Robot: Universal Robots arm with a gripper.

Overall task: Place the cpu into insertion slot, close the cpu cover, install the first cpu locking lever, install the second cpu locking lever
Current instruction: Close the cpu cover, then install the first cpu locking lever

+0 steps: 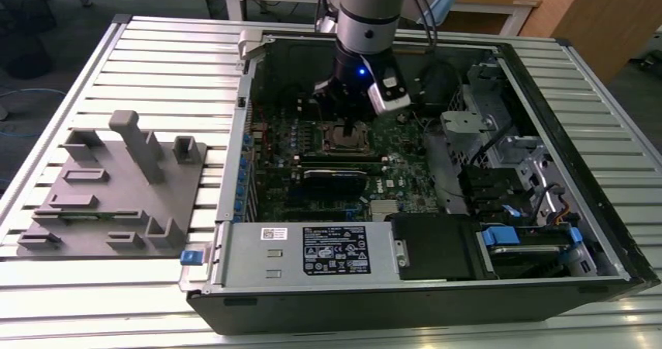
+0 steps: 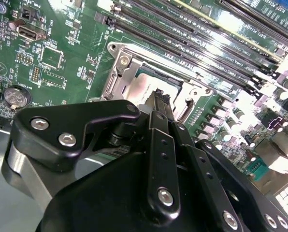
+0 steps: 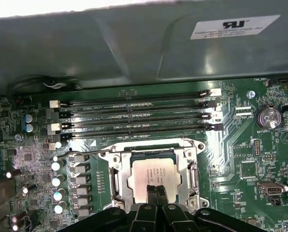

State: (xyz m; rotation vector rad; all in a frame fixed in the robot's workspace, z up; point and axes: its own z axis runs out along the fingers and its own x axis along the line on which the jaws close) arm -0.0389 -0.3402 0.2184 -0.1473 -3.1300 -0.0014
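Observation:
The cpu lies flat in the insertion slot, its dull silver top showing in both wrist views. The silver cpu cover lies down around it as a frame, and the chip shows through its window; the cover's corner is seen with a screw. My gripper is shut, its two black fingers pressed together, with the tips at the chip's edge and nothing held between them. In the exterior view the gripper hangs just above the socket. A thin metal lever rod runs out from one corner of the socket.
Long black memory slots run beside the socket, and a row of capacitors stands on another side. The open case's metal wall rises close behind. A grey fixture plate sits at the exterior view's left, outside the case.

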